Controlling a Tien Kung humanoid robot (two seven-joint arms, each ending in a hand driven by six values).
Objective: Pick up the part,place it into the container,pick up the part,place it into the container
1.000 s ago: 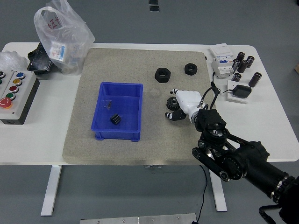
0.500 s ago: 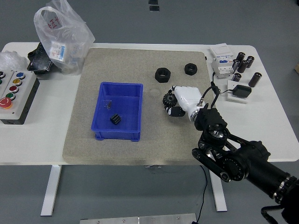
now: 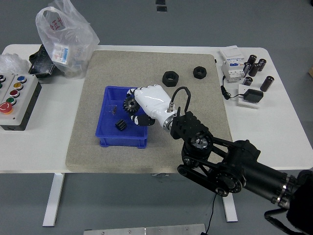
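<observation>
Head view. White table (image 3: 44,147) runs edge to edge of the frame; grey mat (image 3: 190,142) covers its middle; bare mat lies open on the near side of the blue container (image 3: 108,138) and to its right under the arm; left strip of table is crowded by a button box (image 3: 14,100), a clear plastic bag (image 3: 63,36) and a black tray (image 3: 38,67) behind it; right strip holds a white breaker unit (image 3: 232,63), a black adapter (image 3: 253,95) and a cluster of dark cylinders (image 3: 257,66), number hard to tell.

Counts: one container; one small black part (image 3: 121,125) lying on its floor near the centre; one black gear (image 3: 130,104) in the hand; two black hex nuts (image 3: 170,78) on the far part of the mat, well apart from the container; one arm in view.

Right hand (image 3: 146,105), white-shelled, reaches in from the lower right on a black arm, wrist low, fingers pointing left; it sits over the container's right wall and interior; fingers curled around the gear, gripping it, gear held above the container's floor, toothed edge showing at the fingertips.
</observation>
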